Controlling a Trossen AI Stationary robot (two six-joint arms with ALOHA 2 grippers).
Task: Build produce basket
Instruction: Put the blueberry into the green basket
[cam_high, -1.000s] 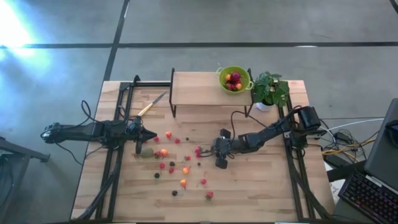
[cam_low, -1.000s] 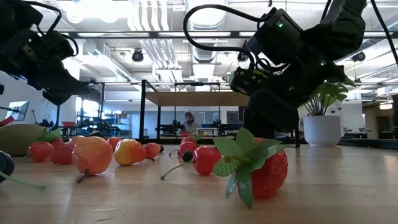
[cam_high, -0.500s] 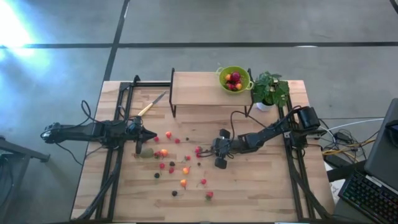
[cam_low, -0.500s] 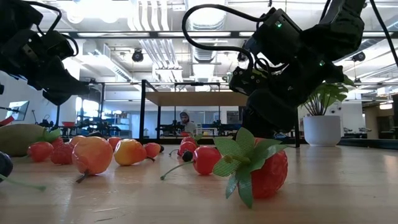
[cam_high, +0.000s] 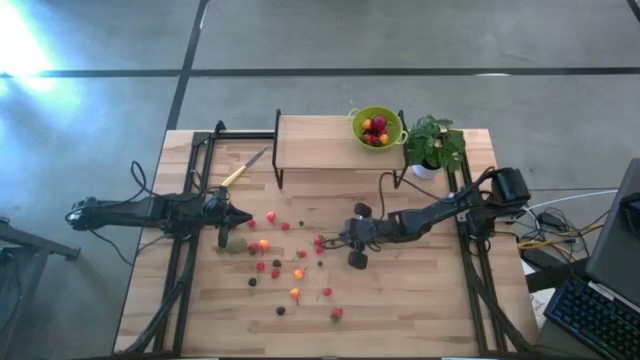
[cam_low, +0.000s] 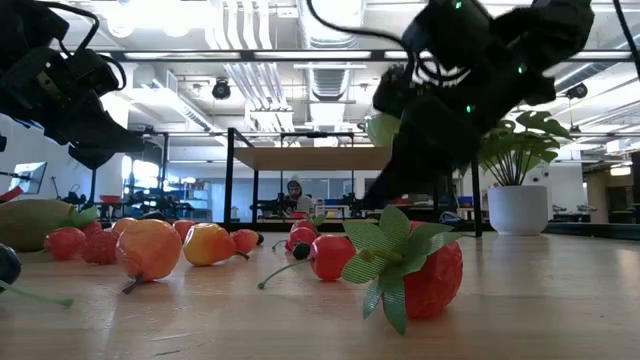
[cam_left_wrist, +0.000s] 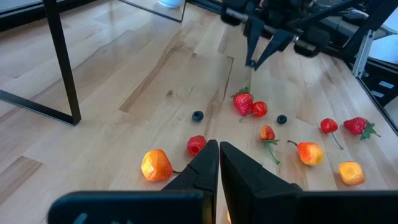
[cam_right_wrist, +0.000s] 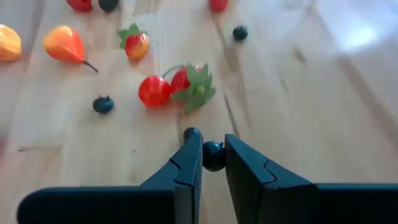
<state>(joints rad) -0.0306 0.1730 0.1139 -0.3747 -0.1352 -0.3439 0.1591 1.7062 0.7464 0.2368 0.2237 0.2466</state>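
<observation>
My right claw (cam_right_wrist: 213, 155) pinched on one dark berry (cam_right_wrist: 213, 157), lifted for carrying | green basket (cam_high: 377, 127) at one o'clock, on shelf | left claw (cam_left_wrist: 219, 163) shut, empty, waiting.

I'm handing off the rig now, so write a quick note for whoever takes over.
Right gripper: shut on a dark berry, above mid-table.
Left gripper: shut, empty, waiting over the table's left side near the kiwi.
Basket: on the shelf at the back, a few fruits already in it.
Left: carry this berry to the basket, then clear the many berries and the kiwi lying loose on the table.
</observation>
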